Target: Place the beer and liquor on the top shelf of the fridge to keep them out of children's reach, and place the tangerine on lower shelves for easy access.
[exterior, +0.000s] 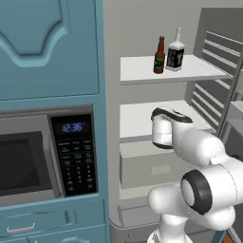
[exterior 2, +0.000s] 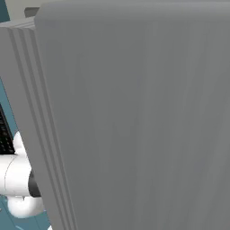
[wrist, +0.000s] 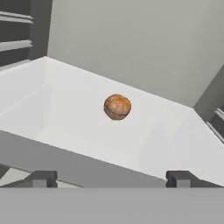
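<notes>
Beer (exterior: 159, 56) and liquor (exterior: 175, 51) up top — tangerine (wrist: 117, 106) on lower shelf.

The top shelf (exterior: 142, 70) of the fridge (exterior: 114, 28) is carrying the beer (exterior: 159, 56) and the liquor (exterior: 175, 52), both standing upright just beside each other. A lower shelf (wrist: 65, 122) is lying beyond the fingertips (wrist: 41, 178), with the tangerine (wrist: 117, 106) sitting on it, ahead of them and between their lines, well apart from both.

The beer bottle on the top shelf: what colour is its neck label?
Green, on the dark brown beer bottle; the left base view shows it best.
</notes>
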Robot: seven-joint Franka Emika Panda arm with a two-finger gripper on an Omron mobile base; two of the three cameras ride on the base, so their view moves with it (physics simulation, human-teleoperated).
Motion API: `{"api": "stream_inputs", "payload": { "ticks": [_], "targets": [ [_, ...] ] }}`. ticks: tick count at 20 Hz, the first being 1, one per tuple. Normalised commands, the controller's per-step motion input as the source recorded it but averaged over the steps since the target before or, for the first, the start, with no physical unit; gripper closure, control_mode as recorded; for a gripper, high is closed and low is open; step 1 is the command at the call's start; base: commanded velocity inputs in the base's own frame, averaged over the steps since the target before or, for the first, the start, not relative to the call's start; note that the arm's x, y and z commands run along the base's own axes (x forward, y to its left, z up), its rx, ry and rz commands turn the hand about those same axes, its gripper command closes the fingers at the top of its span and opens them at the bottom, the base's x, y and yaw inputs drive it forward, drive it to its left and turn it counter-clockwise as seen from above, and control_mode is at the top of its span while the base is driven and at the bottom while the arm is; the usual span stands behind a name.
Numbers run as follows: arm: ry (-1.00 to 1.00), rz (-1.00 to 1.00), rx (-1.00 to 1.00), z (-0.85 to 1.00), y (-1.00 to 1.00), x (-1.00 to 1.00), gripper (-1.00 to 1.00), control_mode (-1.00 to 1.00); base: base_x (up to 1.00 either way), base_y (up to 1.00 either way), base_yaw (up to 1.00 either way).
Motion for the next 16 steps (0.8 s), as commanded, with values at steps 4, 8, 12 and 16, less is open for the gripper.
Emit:
{"api": "stream_inputs", "payload": {
  "ticks": [4, 8, 12, 16],
  "targets": [
    [0.08, 0.00, -0.02, 1.00, 0.00, -0.74, -1.00, -1.00, 0.00, 0.00, 0.00],
    [0.21, 0.00, -0.02, 1.00, -0.01, -0.64, -1.00, -1.00, 0.00, 0.00, 0.00],
    [0.28, 0.00, -0.03, 1.00, 0.00, -0.76, -1.00, -1.00, 0.00, 0.00, 0.00],
    [0.30, 0.00, -0.01, 1.00, -0.03, -0.78, -1.00, -1.00, 0.00, 0.00, 0.00]
  ]
}}
